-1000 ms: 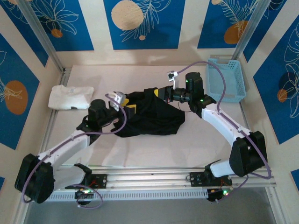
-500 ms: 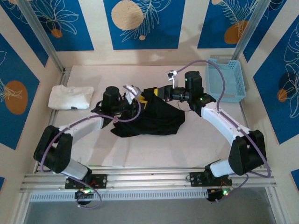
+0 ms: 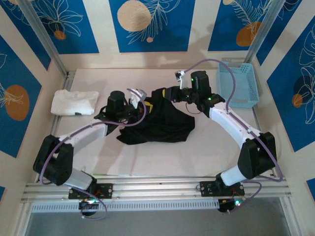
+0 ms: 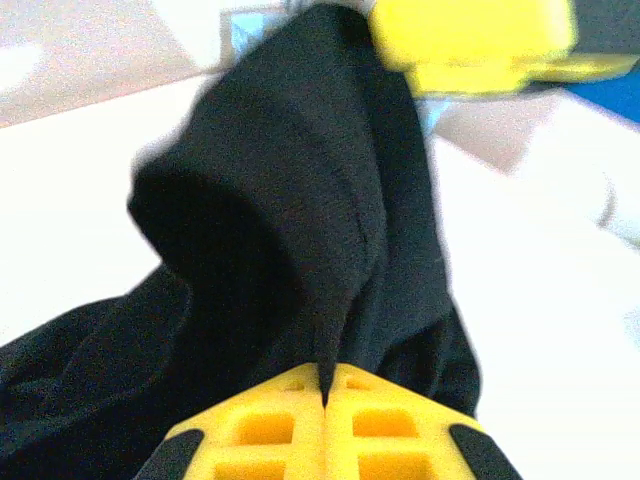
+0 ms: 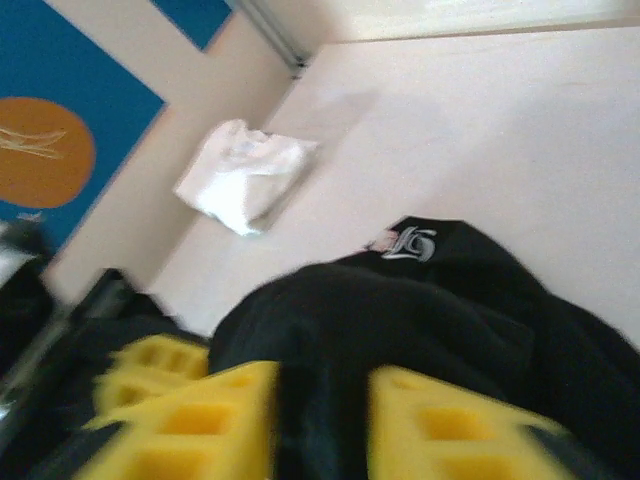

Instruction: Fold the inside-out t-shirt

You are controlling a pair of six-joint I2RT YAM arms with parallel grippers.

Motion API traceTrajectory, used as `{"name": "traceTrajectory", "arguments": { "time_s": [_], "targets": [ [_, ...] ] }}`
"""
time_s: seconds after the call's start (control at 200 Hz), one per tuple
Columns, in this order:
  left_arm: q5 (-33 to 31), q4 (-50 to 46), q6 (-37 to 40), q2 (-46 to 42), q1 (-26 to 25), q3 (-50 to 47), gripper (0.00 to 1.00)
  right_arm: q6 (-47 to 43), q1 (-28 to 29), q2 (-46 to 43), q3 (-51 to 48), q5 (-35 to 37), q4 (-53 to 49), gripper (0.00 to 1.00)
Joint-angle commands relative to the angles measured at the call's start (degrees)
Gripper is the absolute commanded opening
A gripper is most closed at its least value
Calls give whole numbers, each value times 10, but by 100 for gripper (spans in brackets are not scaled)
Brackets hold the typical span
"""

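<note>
Two grippers meet at the far edge of the crumpled black short-sleeved cloth t-shirt (image 3: 160, 123), which lies in a heap mid-table. It sits between the folded white t-shirt (image 3: 74, 102) on the left and the light-blue plastic basket (image 3: 238, 83) at the far right, well apart from both.

The left gripper (image 4: 322, 385) is fully closed, its yellow fingers pinching a raised ridge of black cloth. The right gripper (image 5: 322, 400) has its yellow fingers parted, with a fold of the shirt lying in the gap. To my eye it straddles the cloth rather than clamps it.

The two grippers are close together on the same lifted fold, the left one on the heap's left and the right one just beyond it. The bulk of the shirt lies toward the arm bases from both, its long axis running left to right. The whitish-pink printed mark (image 5: 410, 240) faces up near the left gripper. Spreading the shirt likely calls for drawing that edge apart sideways.
</note>
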Motion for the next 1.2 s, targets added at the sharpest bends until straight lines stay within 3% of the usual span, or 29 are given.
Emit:
{"name": "traceTrajectory", "arguments": {
  "time_s": [0.0,0.125,0.315,0.525,0.675,0.865,0.995,1.195],
  "targets": [
    [-37,34,-98,-61,-3,-11,0,-41,4,50,84,82,-126,49],
    [-76,35,-134,-105,-3,-23,0,-74,7,49,92,136,-188,60],
    [-121,-1,-154,-134,-1,-17,0,-96,55,-88,-84,151,-95,69],
    [-142,-31,-167,-144,0,-9,0,-82,125,-156,-222,249,-26,70],
    [-152,-37,-167,-153,0,-12,0,-35,136,-137,-269,264,22,70],
    [-156,-37,-174,-161,0,-13,0,-17,148,-83,-282,346,60,70],
    [-148,-31,-181,-162,0,-8,0,-26,149,-51,-284,408,91,70],
    [-138,-30,-181,-163,1,-7,0,-85,148,1,-255,437,153,69]
  ]
}}
